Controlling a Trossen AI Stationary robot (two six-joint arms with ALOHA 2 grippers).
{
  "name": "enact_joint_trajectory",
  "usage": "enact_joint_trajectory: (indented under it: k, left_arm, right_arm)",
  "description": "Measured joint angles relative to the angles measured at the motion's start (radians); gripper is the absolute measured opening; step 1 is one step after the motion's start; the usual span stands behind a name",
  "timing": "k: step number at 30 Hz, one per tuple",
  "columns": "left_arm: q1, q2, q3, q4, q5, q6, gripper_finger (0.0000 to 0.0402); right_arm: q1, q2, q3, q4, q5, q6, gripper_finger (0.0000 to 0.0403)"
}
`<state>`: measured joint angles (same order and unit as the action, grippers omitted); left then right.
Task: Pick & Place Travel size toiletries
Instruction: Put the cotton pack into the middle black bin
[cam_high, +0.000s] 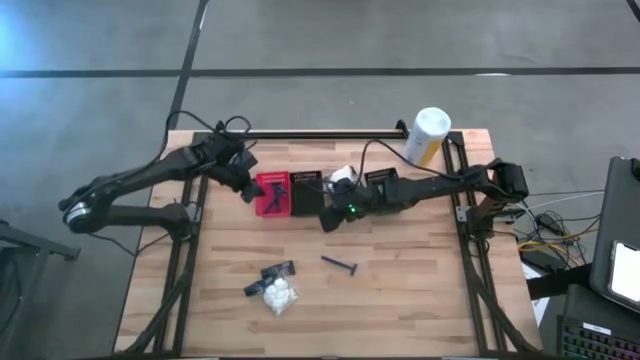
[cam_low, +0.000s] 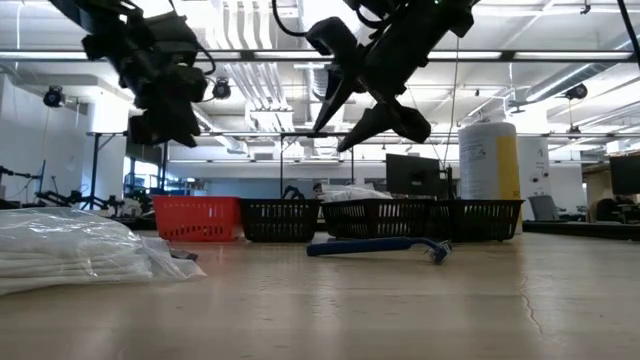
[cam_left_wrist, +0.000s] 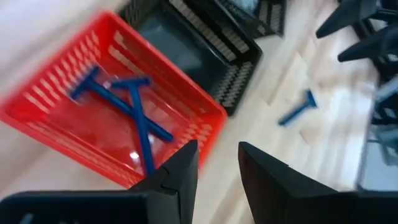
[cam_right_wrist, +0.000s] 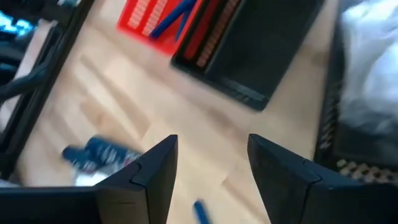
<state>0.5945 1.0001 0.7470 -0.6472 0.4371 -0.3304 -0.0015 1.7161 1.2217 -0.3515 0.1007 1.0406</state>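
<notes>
Two slim blue razors (cam_left_wrist: 127, 109) lie crossed inside the red mesh basket (cam_high: 272, 193). My left gripper (cam_left_wrist: 214, 171) hovers open just off that basket's left side, holding nothing. A third blue razor (cam_high: 340, 264) lies flat on the wood, seen also in the low view as a razor (cam_low: 380, 246). A white plastic-wrapped bundle (cam_high: 277, 295) and a dark packet (cam_high: 278, 270) lie near the table's near edge. My right gripper (cam_high: 330, 215) hangs open above the table, just near of the black baskets, with its fingers (cam_low: 365, 110) spread and empty.
A row of black mesh baskets (cam_high: 305, 193) stands right of the red one; one holds white wrapped stuff (cam_right_wrist: 367, 68). The tall white-and-yellow canister (cam_high: 427, 135) stands at the far right. Bare wood lies between the baskets and the loose items.
</notes>
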Motion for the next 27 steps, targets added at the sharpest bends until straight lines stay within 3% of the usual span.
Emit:
enact_joint_trajectory:
  k: [6,15,27]
  left_arm:
    - [-0.022,-0.049,-0.08,-0.008,0.095,-0.037,0.012]
    - [-0.129,-0.126,-0.19,-0.008,0.103,-0.093,0.012]
    - [-0.322,-0.21,-0.256,0.0,0.102,-0.142,0.012]
  right_arm:
    - [0.042,0.0,0.0,0.003,-0.031,0.028,0.0192]
    - [0.099,0.0,0.0,0.058,-0.156,0.127,0.0193]
    - [0.192,0.0,0.0,0.119,-0.154,0.36,0.0178]
